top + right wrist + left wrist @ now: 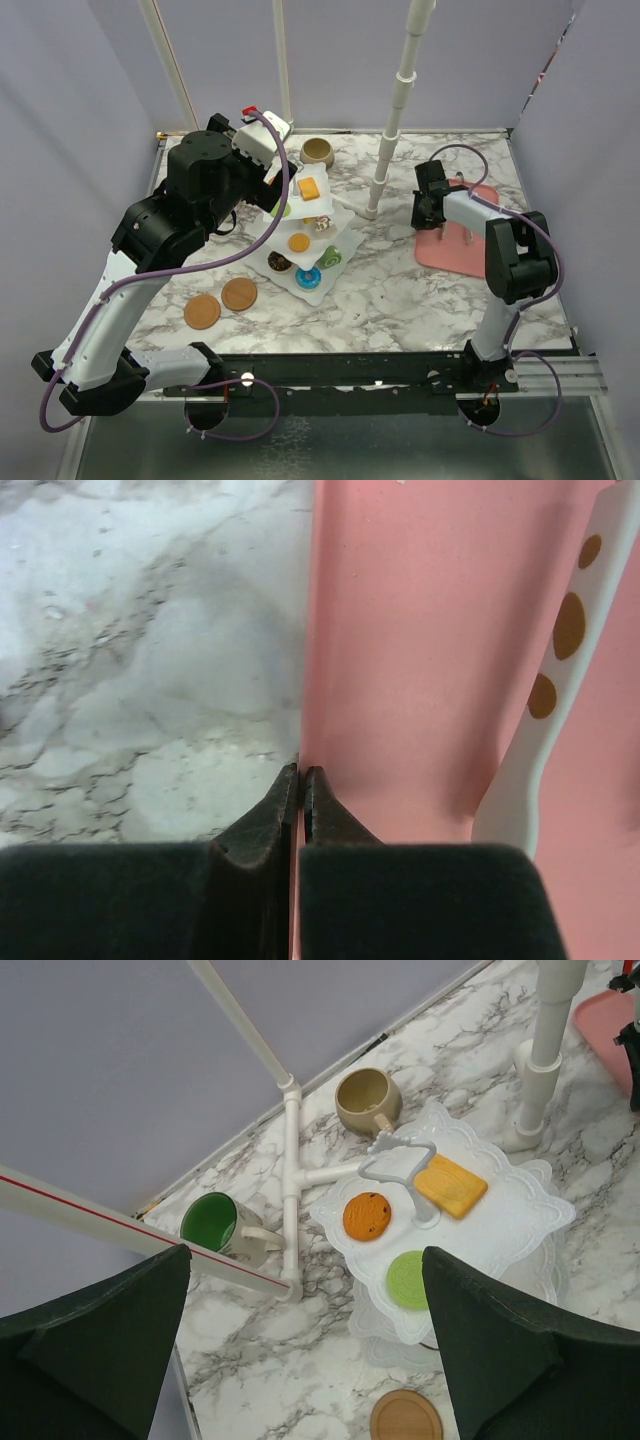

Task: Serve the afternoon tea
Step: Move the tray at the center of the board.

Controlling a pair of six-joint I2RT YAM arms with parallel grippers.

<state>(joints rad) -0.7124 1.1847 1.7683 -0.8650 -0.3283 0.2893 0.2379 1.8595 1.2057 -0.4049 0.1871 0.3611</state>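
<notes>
The white three-tier stand (345,240) (500,1210) sits mid-table with toy pastries on it. Its top plate holds an orange cookie (367,1216), a yellow slice (309,189) (451,1185) and a green disc (408,1280). A blue donut (307,277) lies on a lower tier. The tan mug (318,152) (365,1100) stands behind the stand, and the green-lined mug (215,1225) is to its left. My left gripper (268,172) (305,1260) hovers open, high over the stand's left side. My right gripper (428,215) (301,770) is shut on the left rim of the pink tray (455,250) (400,630).
Tongs (540,730) lie on the pink tray. Two wooden coasters (202,312) (239,294) (405,1418) rest in front of the stand. A white upright pole (390,120) (545,1050) stands between stand and tray, and a low pipe frame (291,1180) runs by the green mug.
</notes>
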